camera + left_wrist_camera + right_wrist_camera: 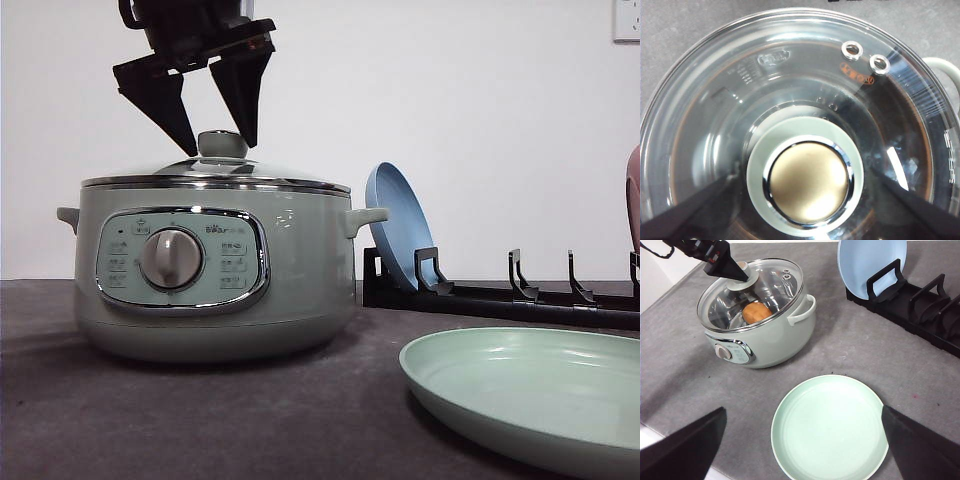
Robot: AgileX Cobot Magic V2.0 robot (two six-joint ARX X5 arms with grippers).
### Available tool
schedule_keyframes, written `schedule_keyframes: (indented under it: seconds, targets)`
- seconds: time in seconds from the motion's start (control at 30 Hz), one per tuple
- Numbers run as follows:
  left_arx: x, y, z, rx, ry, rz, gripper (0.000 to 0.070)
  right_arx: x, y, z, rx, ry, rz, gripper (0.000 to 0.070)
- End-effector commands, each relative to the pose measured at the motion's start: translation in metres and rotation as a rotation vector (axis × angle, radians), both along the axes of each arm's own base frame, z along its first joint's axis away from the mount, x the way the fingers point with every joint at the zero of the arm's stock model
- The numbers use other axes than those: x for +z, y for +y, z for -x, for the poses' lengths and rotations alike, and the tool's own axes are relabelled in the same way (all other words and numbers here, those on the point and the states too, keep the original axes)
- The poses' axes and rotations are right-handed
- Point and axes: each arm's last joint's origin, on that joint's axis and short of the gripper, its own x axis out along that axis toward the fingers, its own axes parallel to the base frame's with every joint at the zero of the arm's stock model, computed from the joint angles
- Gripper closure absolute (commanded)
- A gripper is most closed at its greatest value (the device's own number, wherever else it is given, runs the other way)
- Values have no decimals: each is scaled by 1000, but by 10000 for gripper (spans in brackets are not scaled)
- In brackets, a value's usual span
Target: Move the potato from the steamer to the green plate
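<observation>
Jaws spread, I'm hovering the left gripper (220, 135) around the lid knob (806, 182), gripping nothing. Lid's sitting on the steamer (215, 270), potato (757, 312) inside, green plate (830, 427) waiting bare; right gripper (802, 450) is hanging wide, holding nothing.

The glass lid (752, 290) closes the steamer (765, 335) over the potato (757, 312); the green plate (830, 427) lies uncovered, bare surface (850, 347) between them.

The steamer (213, 270) is set at the table's left, with the potato (757, 312) enclosed inside under the lid (790, 115). The green plate (530, 395) is laid to its right and nearer the front. Behind that, a second plate (398, 225) is propped in a rack (500, 295).
</observation>
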Motion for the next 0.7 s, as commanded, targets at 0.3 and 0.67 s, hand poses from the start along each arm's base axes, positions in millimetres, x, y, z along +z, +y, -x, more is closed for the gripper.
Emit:
schedule_keyframes:
  seconds: [0.3, 0.67]
  targets:
    - [0, -5, -6, -30, -19, -6, 547, 3, 1, -1, 10, -15, -4, 71]
    - [3, -5, -5, -31, -27, -4, 700, 3, 1, -1, 9, -14, -2, 71]
